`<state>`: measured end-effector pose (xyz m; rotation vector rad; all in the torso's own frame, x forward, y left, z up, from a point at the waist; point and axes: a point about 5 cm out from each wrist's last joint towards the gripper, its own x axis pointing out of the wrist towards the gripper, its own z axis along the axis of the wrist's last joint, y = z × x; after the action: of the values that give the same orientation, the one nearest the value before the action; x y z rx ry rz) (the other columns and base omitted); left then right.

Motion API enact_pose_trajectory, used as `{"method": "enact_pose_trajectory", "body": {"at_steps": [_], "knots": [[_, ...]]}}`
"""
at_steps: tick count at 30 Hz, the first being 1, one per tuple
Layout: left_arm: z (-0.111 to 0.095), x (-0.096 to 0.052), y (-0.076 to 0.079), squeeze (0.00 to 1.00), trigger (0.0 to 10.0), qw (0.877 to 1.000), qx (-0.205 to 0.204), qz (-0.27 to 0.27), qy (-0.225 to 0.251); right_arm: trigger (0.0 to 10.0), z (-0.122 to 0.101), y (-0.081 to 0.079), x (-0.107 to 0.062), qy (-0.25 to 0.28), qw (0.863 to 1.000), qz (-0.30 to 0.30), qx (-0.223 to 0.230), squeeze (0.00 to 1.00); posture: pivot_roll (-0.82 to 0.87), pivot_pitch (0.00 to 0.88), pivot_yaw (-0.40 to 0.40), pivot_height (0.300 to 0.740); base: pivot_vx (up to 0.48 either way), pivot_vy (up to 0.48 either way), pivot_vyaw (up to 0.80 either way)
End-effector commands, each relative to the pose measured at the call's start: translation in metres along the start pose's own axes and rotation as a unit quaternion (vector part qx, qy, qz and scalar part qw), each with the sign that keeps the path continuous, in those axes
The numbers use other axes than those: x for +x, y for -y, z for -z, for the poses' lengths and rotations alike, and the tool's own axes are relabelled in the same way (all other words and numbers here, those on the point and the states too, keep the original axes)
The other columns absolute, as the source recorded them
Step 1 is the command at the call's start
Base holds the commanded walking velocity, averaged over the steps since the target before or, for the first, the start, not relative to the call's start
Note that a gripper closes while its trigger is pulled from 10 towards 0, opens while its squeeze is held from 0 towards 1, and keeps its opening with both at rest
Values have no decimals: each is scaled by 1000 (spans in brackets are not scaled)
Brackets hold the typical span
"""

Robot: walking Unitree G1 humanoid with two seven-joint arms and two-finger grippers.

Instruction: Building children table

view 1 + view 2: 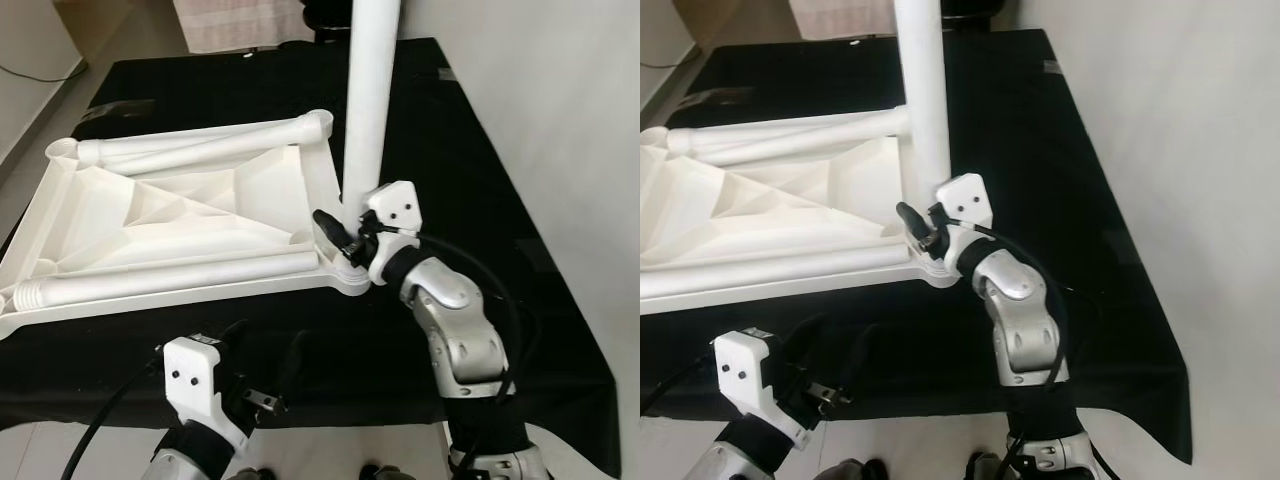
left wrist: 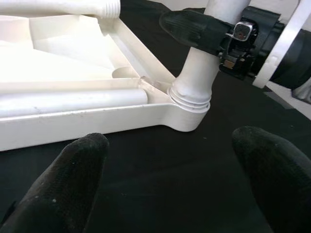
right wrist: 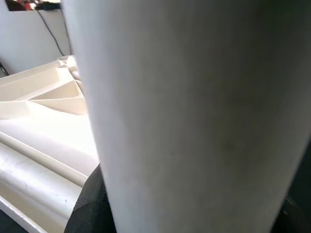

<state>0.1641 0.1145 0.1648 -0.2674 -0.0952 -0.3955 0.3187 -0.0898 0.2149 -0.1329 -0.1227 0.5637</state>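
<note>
1. The white children's table top (image 1: pixel 190 215) lies upside down on the black-draped tabletop (image 1: pixel 480 140), left of centre in the left eye view, ribbed underside up so the corner sockets face up for the legs.
2. One white leg (image 1: pixel 368 100) stands upright in the near right corner socket (image 2: pixel 190 104), rising out of the top of the frame. Three more legs lie loose inside the upturned panel: two (image 1: pixel 200 148) along the far edge, one (image 1: pixel 170 275) along the near edge, parked where they cannot roll off.
3. The right tool (image 1: pixel 345 235) is clamped on the standing leg low down, just above the socket, fingers wrapped round the tube. My read: holding close to the joint gives the best control for seating or twisting it home.
4. The left tool (image 2: pixel 170 179) hovers low at the bottom left of the head views, apart from the panel, fingers spread wide and holding nothing. It looks placed to steady the near edge, though that is a guess.
5. The left wrist view gives what the head views cannot: the threaded ridges at the leg's base, right at the socket rim, with a few rings still showing, so the leg may not be fully seated.
6. The right wrist view has the white tube pressed up close, with the panel's ribs beyond it.
</note>
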Motion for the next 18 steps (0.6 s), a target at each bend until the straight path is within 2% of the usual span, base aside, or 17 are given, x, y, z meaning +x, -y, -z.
{"method": "enact_pose_trajectory", "body": {"at_steps": [1,2,3,5,7,9,10,11,12,14,15,18], "knots": [[5,-3,-3,0,10000,1000,4,-11,-13,10000,28,-3,-2,-77,997,-10,29,0,-8,216,20,740,0,0,0],[5,-3,-3,0,10000,1000,5,-12,-13,10000,26,-5,0,-71,997,-31,25,0,-8,216,20,740,0,0,0],[5,-2,-3,0,10000,1000,6,-13,-13,10000,20,-4,4,-51,996,-60,31,1000,-2,219,18,740,0,0,0],[5,-2,-3,0,10000,1000,6,-14,-13,10000,16,-4,6,-39,996,-76,35,1000,-2,219,18,740,0,0,0],[5,-2,-3,0,10000,1000,7,-13,-13,10000,7,1,12,-17,990,-132,45,1000,1,217,17,740,0,0,0],[5,-2,-3,0,10000,1000,8,-13,-13,10000,-7,12,16,7,976,-217,26,1000,6,220,15,740,0,0,0],[5,-2,-3,0,10000,1000,8,-13,-13,10000,-7,12,16,7,976,-217,26,1000,6,220,15,740,0,0,0],[6,-2,-2,0,10000,1000,8,-13,-13,10000,-11,16,17,11,970,-243,21,1000,6,220,15,740,0,0,0],[5,-2,-2,0,10000,1000,8,-13,-13,10000,-15,23,19,5,957,-290,-21,839,13,227,12,740,0,0,0],[6,-2,-1,0,10000,1000,8,-14,-14,10000,-18,31,20,-9,940,-334,-69,839,21,227,10,740,0,0,0],[5,-3,-1,0,10000,1000,8,-15,-15,10000,-22,34,23,-9,933,-356,-57,0,29,232,13,740,0,0,0],[5,-4,-1,0,10000,1000,9,-18,-17,10000,-29,36,31,-10,913,-408,-22,0,36,236,15,740,0,0,0]]}}
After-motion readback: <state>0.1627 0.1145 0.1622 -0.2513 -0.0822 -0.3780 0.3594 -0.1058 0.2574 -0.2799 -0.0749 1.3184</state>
